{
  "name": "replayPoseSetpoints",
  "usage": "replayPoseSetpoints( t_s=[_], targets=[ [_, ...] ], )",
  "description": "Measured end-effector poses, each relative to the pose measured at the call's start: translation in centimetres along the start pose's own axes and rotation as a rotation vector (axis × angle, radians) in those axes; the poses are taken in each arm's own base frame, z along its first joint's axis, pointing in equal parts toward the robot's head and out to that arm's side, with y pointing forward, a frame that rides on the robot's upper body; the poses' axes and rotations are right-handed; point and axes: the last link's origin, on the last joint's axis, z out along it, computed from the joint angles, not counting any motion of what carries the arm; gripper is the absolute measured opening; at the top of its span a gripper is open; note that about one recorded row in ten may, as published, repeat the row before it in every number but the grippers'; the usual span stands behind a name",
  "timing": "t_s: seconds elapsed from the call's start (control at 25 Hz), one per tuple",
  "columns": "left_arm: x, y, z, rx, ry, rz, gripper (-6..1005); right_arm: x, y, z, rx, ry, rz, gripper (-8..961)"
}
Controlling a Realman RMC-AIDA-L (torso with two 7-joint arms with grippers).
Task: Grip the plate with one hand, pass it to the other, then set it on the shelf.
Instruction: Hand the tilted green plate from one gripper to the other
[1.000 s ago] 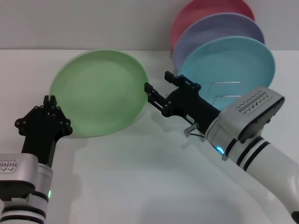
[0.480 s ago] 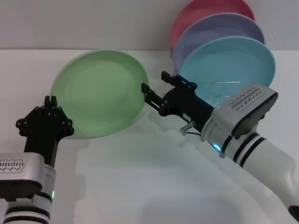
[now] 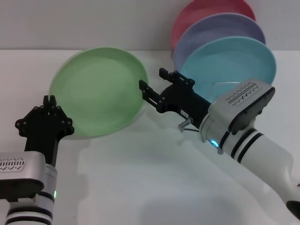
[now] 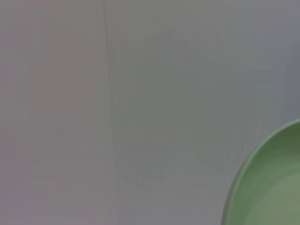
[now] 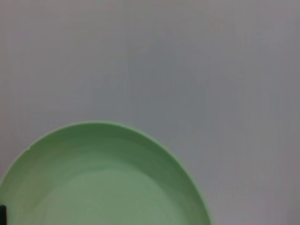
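Note:
The light green plate (image 3: 98, 91) is held tilted above the white table, on the left in the head view. My left gripper (image 3: 50, 102) is shut on its lower left rim. My right gripper (image 3: 151, 79) is open at the plate's right rim, its black fingers (image 3: 143, 87) on either side of the edge. I cannot tell whether they touch it. The plate also shows in the left wrist view (image 4: 272, 187) and the right wrist view (image 5: 103, 183). The silver wire shelf (image 3: 226, 85) stands at the back right, mostly hidden by plates and by my right arm.
A turquoise plate (image 3: 239, 58), a lavender plate (image 3: 220, 28) and a pink plate (image 3: 201, 11) stand upright in the shelf. A grey wall runs behind the white table (image 3: 140, 178).
My right gripper has moved left, its open fingers now reaching the green plate's right rim. The left gripper and the plate have barely moved.

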Motion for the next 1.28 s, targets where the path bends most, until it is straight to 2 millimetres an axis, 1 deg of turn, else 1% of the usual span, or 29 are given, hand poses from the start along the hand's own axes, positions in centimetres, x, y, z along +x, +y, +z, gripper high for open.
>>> replayPoseSetpoints(
  t_s=[0.44, 0.64, 0.84, 1.0, 1.28],
  targets=[
    [0.14, 0.3, 0.01, -0.008, 0.003, 0.002, 92, -0.12, -0.03, 0.32, 0.0, 0.007, -0.002, 638],
    [0.32, 0.56, 0.06, -0.01, 0.001, 0.018, 94, -0.24, -0.15, 0.4, 0.008, 0.002, 0.001, 551],
    [0.41, 0.73, 0.13, -0.013, -0.002, 0.027, 95, -0.33, -0.13, 0.68, 0.005, 0.01, -0.005, 545],
    [0.48, 0.77, 0.22, -0.014, -0.001, 0.03, 96, -0.37, -0.17, 0.88, 0.011, 0.016, -0.012, 370],
    [0.51, 0.81, 0.27, -0.015, 0.0, 0.038, 97, -0.35, -0.12, 1.04, 0.022, 0.024, -0.028, 371]
  ],
)
